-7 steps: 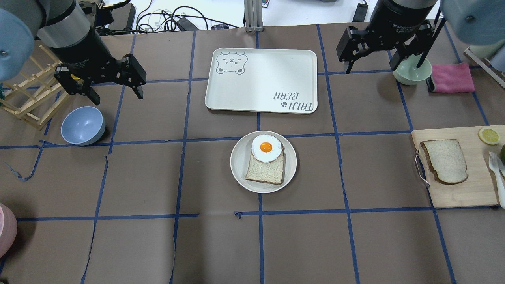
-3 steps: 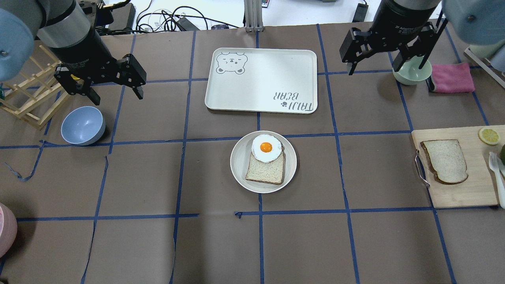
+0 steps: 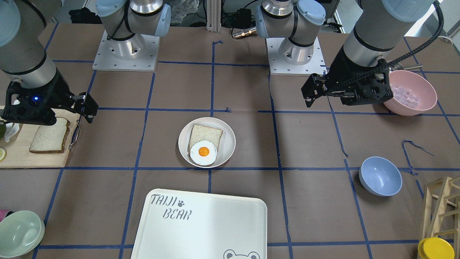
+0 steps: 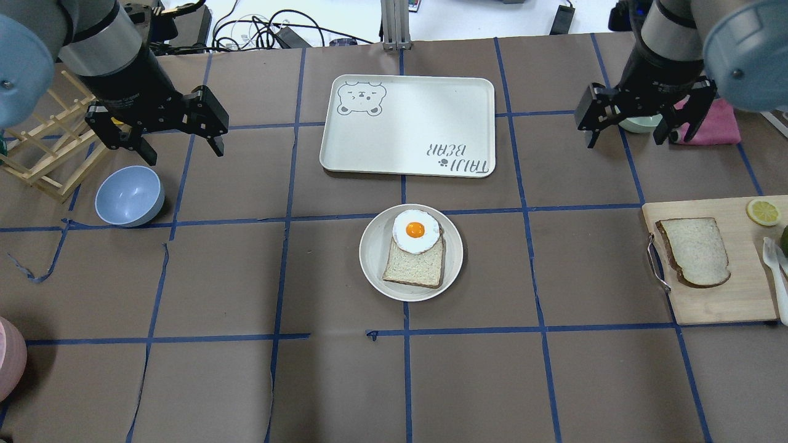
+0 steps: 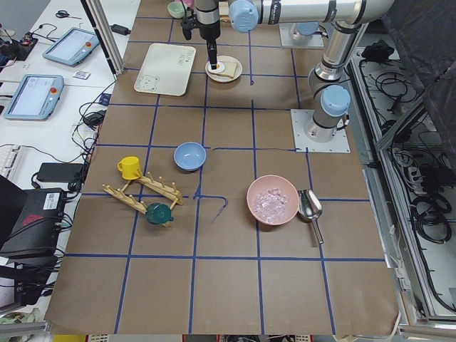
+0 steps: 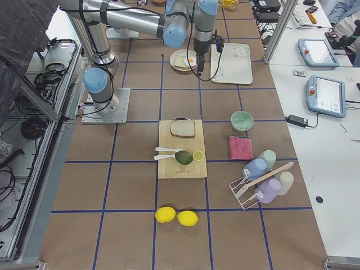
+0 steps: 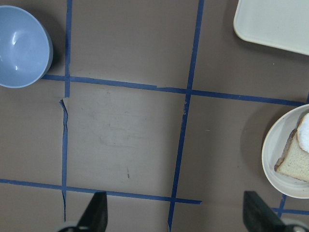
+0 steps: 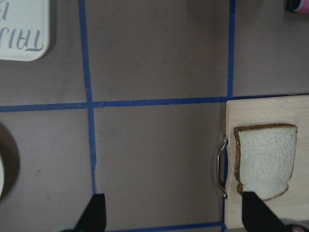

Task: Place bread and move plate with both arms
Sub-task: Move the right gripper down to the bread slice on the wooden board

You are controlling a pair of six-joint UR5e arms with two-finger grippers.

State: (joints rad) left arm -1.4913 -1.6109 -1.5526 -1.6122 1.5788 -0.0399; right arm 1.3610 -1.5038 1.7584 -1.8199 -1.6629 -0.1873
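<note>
The bread (image 4: 694, 251), a pale slice with a dark crust, lies on a wooden cutting board (image 4: 720, 301) at the right; it also shows in the right wrist view (image 8: 265, 164) and the front view (image 3: 49, 139). The plate (image 4: 371, 261) sits mid-table and holds a squarer tan slice (image 4: 415, 264) topped by a fried egg (image 4: 416, 231); its edge shows in the left wrist view (image 7: 273, 159). My right gripper (image 4: 628, 141) is open and empty, hovering behind and to the left of the board. My left gripper (image 4: 184, 154) is open and empty at the far left.
A white "TAIJI BEAR" tray (image 4: 406, 126) lies behind the plate. A blue bowl (image 4: 129, 195) and a wooden rack (image 4: 43, 154) are under the left arm. A green bowl (image 4: 637, 124) and a pink cloth (image 4: 717, 123) sit by the right gripper. A lemon slice (image 4: 763, 211) lies on the board.
My right gripper has moved right and nearer, toward the cutting board, and now hides part of the green bowl in the top view. The left arm has not moved.
</note>
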